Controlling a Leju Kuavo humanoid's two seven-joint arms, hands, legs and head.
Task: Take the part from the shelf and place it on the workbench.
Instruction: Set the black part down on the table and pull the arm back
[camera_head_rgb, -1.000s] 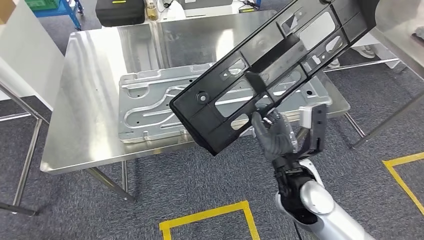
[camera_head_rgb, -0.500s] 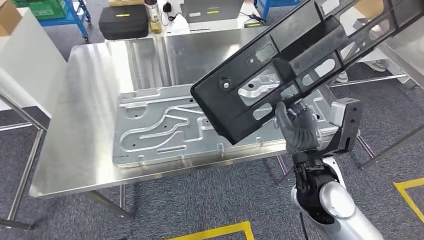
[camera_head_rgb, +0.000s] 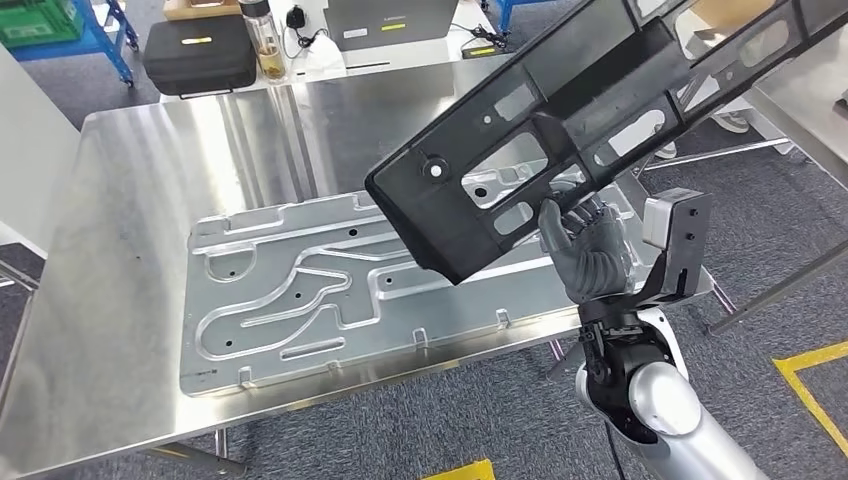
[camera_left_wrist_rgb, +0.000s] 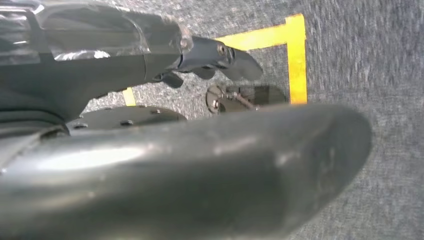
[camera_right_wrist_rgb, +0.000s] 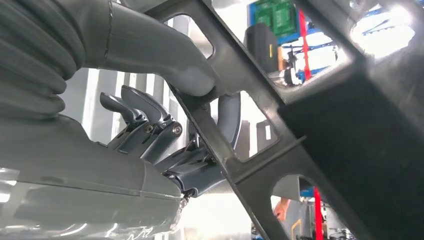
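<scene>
A long black plastic frame part (camera_head_rgb: 560, 130) with several cut-outs hangs tilted above the right half of the steel workbench (camera_head_rgb: 120, 220). My right hand (camera_head_rgb: 590, 250) grips it from below near its lower end, thumb over a rib. The right wrist view shows that hand (camera_right_wrist_rgb: 165, 125) with its fingers wrapped round a bar of the part (camera_right_wrist_rgb: 350, 125). A stamped grey metal plate (camera_head_rgb: 330, 290) lies flat on the bench under the part. My left hand (camera_left_wrist_rgb: 200, 165) hangs over grey carpet with its fingers out straight, holding nothing.
A black case (camera_head_rgb: 197, 55) and a bottle (camera_head_rgb: 264, 35) stand at the bench's far edge. A second steel table (camera_head_rgb: 810, 90) is at the right, a white panel (camera_head_rgb: 20, 150) at the left. Yellow tape (camera_head_rgb: 810, 370) marks the floor.
The camera has moved closer, so the bench now sits lower and further left in the picture. The part stays in my right hand, now over the plate's right end.
</scene>
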